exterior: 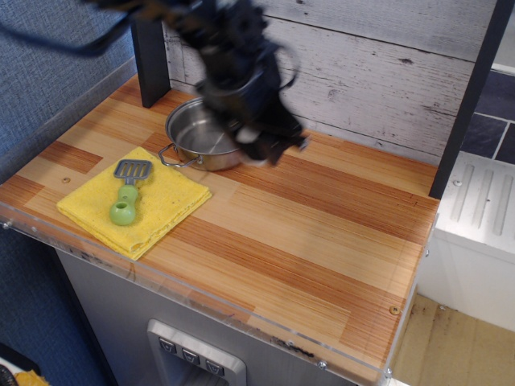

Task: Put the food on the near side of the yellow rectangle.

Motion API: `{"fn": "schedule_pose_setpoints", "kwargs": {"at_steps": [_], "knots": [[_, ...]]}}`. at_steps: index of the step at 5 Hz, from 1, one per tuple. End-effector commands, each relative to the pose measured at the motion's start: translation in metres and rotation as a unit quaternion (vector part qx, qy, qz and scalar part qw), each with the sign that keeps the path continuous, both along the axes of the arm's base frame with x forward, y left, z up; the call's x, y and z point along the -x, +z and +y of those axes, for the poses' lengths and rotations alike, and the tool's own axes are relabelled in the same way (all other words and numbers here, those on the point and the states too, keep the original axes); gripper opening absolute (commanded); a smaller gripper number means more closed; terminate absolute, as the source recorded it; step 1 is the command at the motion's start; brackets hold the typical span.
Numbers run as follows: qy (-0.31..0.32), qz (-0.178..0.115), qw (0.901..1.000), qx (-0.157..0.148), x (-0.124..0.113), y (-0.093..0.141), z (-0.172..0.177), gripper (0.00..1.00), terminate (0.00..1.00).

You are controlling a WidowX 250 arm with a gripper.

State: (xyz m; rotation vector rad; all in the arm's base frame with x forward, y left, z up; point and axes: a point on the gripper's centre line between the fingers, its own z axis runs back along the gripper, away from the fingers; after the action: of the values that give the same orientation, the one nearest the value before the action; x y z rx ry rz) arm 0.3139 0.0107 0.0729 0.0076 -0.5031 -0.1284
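The gripper (256, 147) is blurred by motion, a black jointed mass held above the counter at the near right rim of the pot. Between its dark fingers sits something pale and whitish — the sushi roll (254, 149), it seems, clamped in the jaws and off the surface, though the blur hides its black sides and coloured centre.

Just behind and left of it stands the steel pot (201, 134): shallow, round, brushed metal with a bright rim and a loop handle toward the near left. Its right portion is covered by the arm.

Close by to the left lies the yellow cloth (135, 202) — soft, nubbly, folded flat into a rough square turned like a diamond near the counter's front left edge. On it rests a toy spatula (127, 190), with a slotted grey blade and a smooth, rounded green handle.

The counter (322, 233) is striped wood-grain laminate in orange and tan, edged with clear plastic. Behind runs a whitewashed plank wall (378, 72). No readable writing shows anywhere.
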Motion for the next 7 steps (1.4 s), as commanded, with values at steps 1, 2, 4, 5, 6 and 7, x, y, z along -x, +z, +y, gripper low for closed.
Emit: {"fn": "schedule_pose_setpoints", "kwargs": {"at_steps": [1, 2, 4, 5, 6, 7], "knots": [[0.017, 0.004, 0.9993, -0.033, 0.051, -0.009, 0.032, 0.0, 0.0], [0.019, 0.026, 0.9986, -0.041, 0.064, -0.023, 0.039, 0.0, 0.0], [0.02, 0.066, 0.9971, -0.03, 0.077, -0.051, 0.052, 0.0, 0.0], [0.027, 0.096, 0.9946, -0.03, 0.083, -0.061, 0.052, 1.0, 0.0], [0.035, 0.086, 0.9954, -0.026, 0.082, -0.056, 0.051, 1.0, 0.0], [0.029, 0.084, 0.9957, -0.024, 0.077, -0.053, 0.046, 1.0, 0.0]]}}
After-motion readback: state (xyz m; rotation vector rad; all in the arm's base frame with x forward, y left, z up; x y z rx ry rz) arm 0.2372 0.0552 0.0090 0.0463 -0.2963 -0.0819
